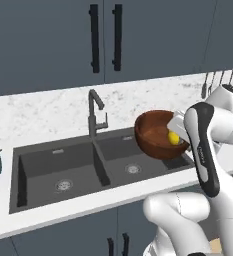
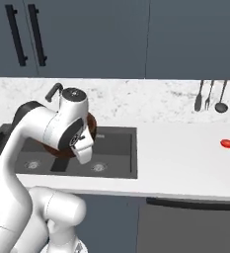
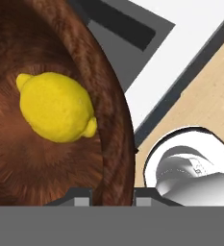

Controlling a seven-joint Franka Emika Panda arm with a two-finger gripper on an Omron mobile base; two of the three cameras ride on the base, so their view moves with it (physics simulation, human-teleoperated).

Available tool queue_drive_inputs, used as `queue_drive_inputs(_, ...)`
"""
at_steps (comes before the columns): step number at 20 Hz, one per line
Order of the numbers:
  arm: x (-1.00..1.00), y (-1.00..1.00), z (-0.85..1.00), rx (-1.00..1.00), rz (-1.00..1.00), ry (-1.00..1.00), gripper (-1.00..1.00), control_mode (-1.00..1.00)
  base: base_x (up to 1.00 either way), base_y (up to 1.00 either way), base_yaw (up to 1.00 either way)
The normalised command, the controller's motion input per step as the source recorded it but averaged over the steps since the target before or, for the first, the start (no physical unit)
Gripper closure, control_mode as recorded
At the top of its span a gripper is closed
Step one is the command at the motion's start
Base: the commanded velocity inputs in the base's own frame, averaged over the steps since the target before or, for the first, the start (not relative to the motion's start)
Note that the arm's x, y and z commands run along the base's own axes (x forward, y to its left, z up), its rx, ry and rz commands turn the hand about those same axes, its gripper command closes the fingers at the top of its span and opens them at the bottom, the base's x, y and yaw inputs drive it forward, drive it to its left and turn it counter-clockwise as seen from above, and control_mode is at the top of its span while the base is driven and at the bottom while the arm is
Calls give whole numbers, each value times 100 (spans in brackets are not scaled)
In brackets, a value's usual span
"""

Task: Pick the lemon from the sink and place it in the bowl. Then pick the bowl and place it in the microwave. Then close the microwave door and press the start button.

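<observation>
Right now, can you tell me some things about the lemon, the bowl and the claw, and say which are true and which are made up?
1. The lemon lies inside the bowl. True.
2. The bowl sits flat on the sink floor. False: it is lifted and tilted above the sink.
3. The claw is shut on the bowl's rim. True.
4. The red thing is in the sink. False: it lies on the counter.

The bowl (image 3: 46,158) looks like wood, reddish-brown with fine streaked grain and a soft sheen; the lemon (image 3: 56,106) has a dimpled, matt yellow skin; the sink (image 1: 78,167) is matt charcoal with metal drains (image 1: 63,185); the bench (image 2: 185,158) is smooth white, its backsplash (image 1: 48,110) speckled like marble; the floor (image 3: 209,91) looks like pale wood.
</observation>
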Motion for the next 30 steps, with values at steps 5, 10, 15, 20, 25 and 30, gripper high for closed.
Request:
queue_drive_inputs(5, 0, 0, 0, 0, 0, 0, 100, 100, -42, 8, -67)
queue_drive_inputs(10, 0, 0, 0, 0, 0, 0, 100, 100, -40, 9, -81)
queue_drive_inputs(15, 0, 0, 0, 0, 0, 0, 100, 100, -27, 15, -92)
queue_drive_inputs(20, 0, 0, 0, 0, 0, 0, 100, 100, -19, 12, -94)
queue_drive_inputs(25, 0, 0, 0, 0, 0, 0, 100, 100, -13, 9, -94)
queue_drive_inputs(30, 0, 0, 0, 0, 0, 0, 100, 100, 34, -22, -70)
